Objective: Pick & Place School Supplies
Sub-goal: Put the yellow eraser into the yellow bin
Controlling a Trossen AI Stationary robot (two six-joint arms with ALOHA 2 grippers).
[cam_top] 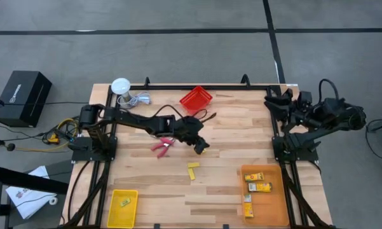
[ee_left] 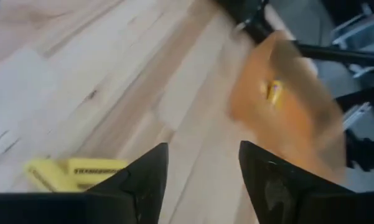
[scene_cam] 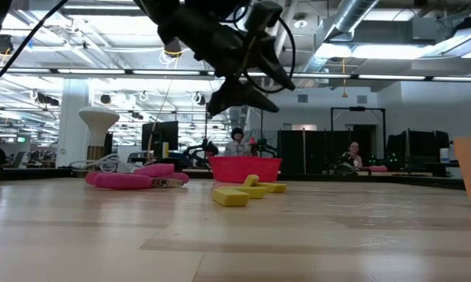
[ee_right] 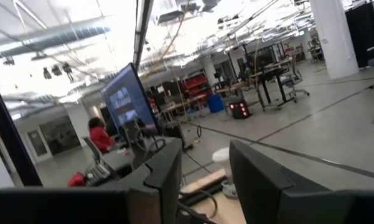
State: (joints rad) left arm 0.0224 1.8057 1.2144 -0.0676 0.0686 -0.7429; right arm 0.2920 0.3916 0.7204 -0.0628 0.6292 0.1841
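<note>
Left pincer (cam_top: 202, 145) spread above table (cam_top: 229, 184)

You're seeing the left gripper (cam_top: 202, 145) hovering mid-table beside the scissors (cam_top: 161, 146), above a yellow piece (cam_top: 193, 169).

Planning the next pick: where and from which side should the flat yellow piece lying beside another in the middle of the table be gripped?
Probably from straight above. The flat yellow rectangular piece lies flat on the bare wooden table, so only its edges offer purchase. Close the left hand across its narrow width, near mid-length, with the fingers on its two long sides. Another yellow piece crowds it.
</note>
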